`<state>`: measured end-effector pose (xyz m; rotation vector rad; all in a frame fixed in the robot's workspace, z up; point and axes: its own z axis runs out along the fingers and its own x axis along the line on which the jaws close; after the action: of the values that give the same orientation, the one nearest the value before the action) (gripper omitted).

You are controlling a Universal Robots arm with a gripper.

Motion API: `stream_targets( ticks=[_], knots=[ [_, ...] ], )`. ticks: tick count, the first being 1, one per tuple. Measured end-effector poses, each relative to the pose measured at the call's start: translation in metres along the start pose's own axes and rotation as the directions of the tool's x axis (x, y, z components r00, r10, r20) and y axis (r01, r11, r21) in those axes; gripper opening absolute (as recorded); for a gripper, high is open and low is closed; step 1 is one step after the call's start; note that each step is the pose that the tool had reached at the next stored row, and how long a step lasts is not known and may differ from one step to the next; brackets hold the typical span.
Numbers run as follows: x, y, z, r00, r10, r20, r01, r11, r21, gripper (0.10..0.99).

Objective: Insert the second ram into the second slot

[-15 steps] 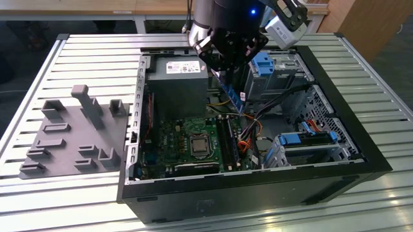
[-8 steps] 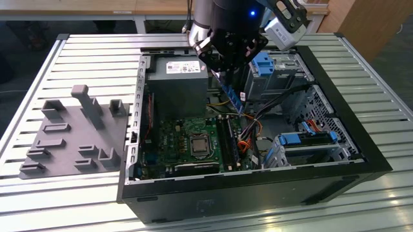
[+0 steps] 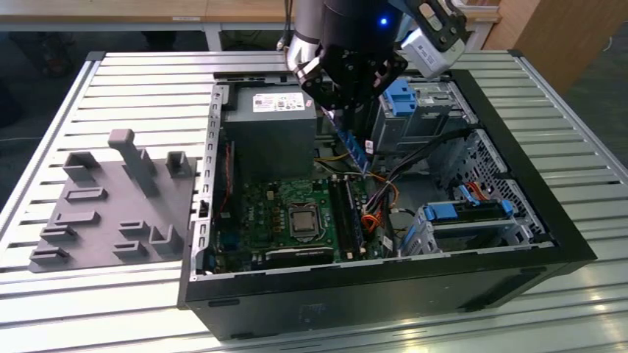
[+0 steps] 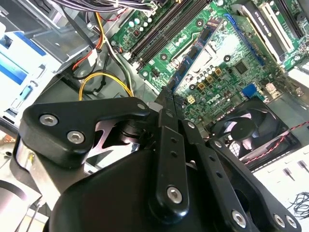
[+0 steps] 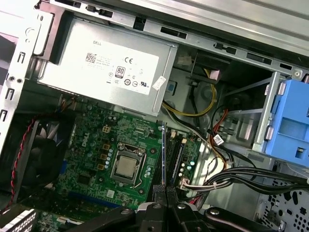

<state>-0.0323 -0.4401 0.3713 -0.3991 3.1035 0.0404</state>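
Hanging above the motherboard, the gripper pinches the second ram, long axis pointing steeply down.

— On the bench?
— Slatted metal table; grey fixture plate with upright blocks, at the exterior view's left of an open black computer case.
— Inside the case?
— Grey power supply, processor, black fan, yellow cables, blue drive-bay clip.
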Motion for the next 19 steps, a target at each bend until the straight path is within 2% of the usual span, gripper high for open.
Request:
stream_targets(
  ticks=[4, 8, 13, 19],
  knots=[
    [0.0000, 0.0000, 0.0005, 0.9992, 0.040, 0.0007, -0.040, 0.9992, 0.002, 0.114],
    [0.0000, 0.0000, 0.0007, 0.9954, 0.096, 0.0016, -0.096, 0.9954, 0.005, 0.114],
    [0.0002, -0.0005, 0.0040, 0.9916, 0.130, 0.0025, -0.130, 0.9915, 0.005, 0.114],
    [0.0002, -0.0006, 0.0056, 0.9786, 0.206, 0.0045, -0.206, 0.9785, 0.006, 0.114]
  ],
)
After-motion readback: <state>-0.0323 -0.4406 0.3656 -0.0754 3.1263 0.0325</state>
